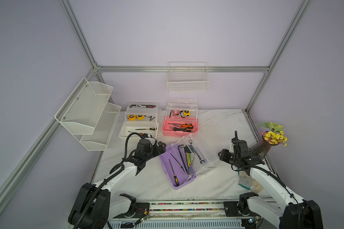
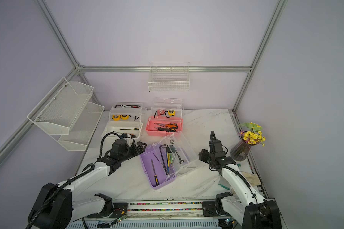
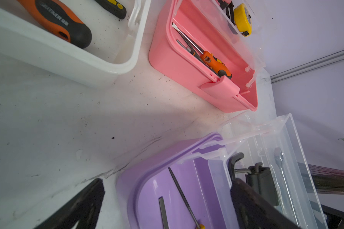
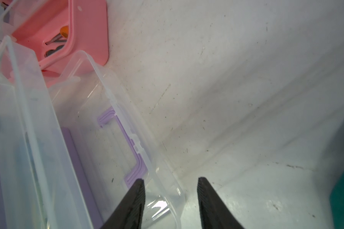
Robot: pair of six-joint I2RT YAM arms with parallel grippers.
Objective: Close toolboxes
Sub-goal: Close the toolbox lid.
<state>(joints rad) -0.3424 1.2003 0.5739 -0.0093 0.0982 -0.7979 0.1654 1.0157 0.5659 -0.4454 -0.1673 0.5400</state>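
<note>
The right gripper (image 4: pixel 170 179) is low beside the purple box (image 1: pixel 179 185), jaws apart and straddling a corner of its clear lid (image 4: pixel 91 83); one finger is inside the lid's rim, the other outside over the table (image 1: pixel 216 126), with a gap between it and the plastic; the left gripper (image 3: pixel 168 180) has its jaws spread wide and holds nothing, just beside the opposite corner of the same box; the purple box lies askew at mid-table, its lid folded out flat, with files and hex keys inside; behind it stand the pink box (image 1: pixel 167 132) and, further left, the white box (image 1: pixel 125 134), both with lids raised upright; a vase (image 1: pixel 261 148) of yellow flowers stands near the right arm.
</note>
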